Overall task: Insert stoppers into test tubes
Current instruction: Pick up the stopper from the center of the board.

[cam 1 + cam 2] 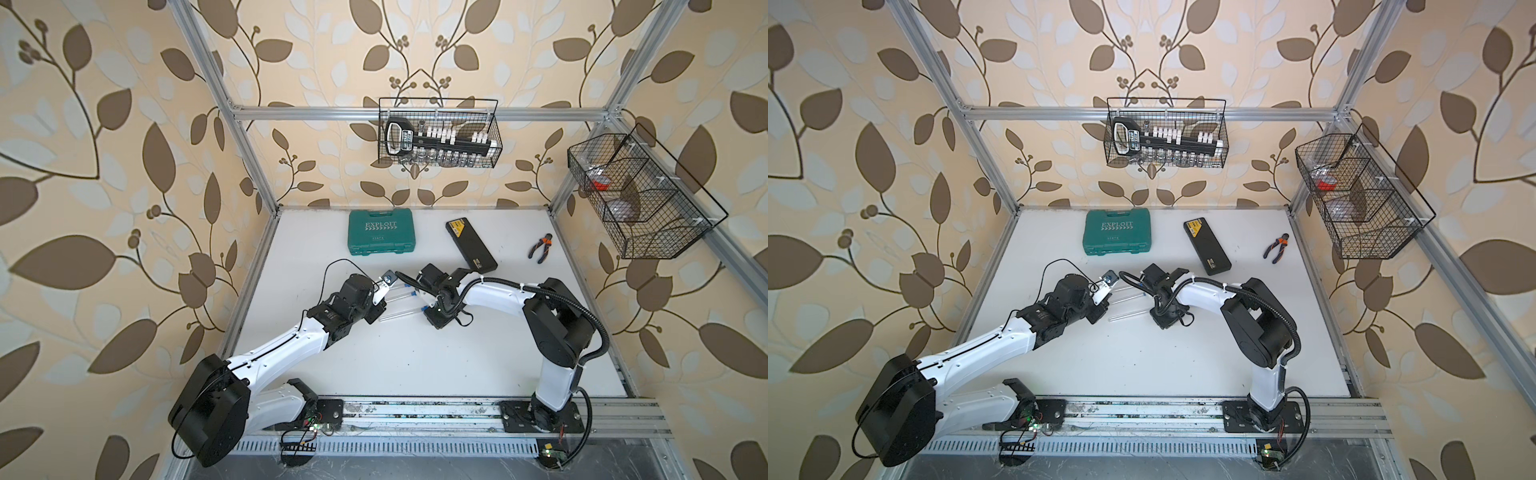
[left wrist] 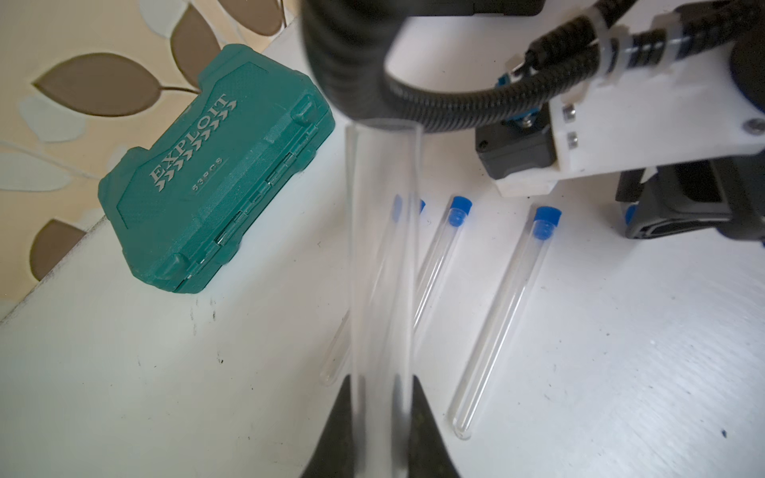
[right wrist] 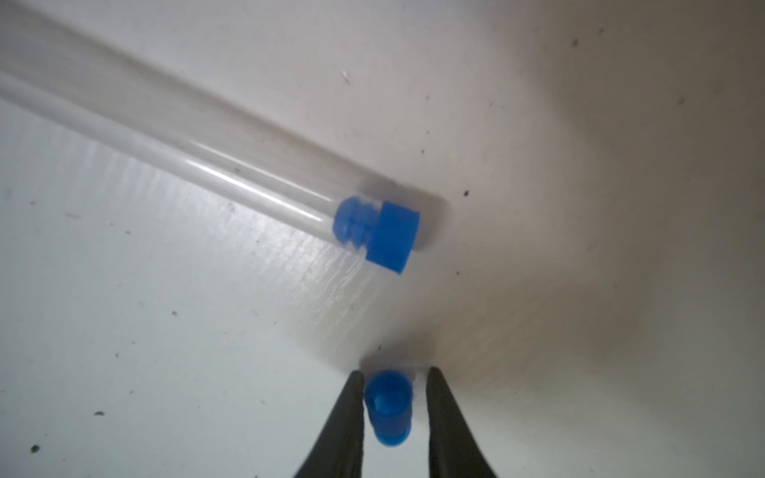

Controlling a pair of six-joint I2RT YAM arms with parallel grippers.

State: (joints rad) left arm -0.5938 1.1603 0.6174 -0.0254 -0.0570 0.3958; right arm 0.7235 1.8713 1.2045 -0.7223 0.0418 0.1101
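In the left wrist view my left gripper (image 2: pixel 381 377) is shut on a clear test tube (image 2: pixel 381 269) that points away from it, and the tube's far end shows in front of a black cable. Three more test tubes lie side by side on the white table. Two of them (image 2: pixel 439 265) (image 2: pixel 505 314) show blue stoppers (image 2: pixel 460 210) (image 2: pixel 546 222) in their mouths. The third (image 2: pixel 331 364) is partly behind the held tube. In the right wrist view my right gripper (image 3: pixel 394 371) straddles a loose blue stopper (image 3: pixel 389 407) on the table; one finger touches it and a small gap shows at the other. A stoppered tube (image 3: pixel 207 157) lies just beyond.
A green tool case (image 1: pixel 381 232), a black case (image 1: pixel 471 245) and pliers (image 1: pixel 540 248) lie at the back of the table. Wire baskets hang on the back wall (image 1: pixel 438 133) and the right wall (image 1: pixel 640 199). The two wrists are close together mid-table.
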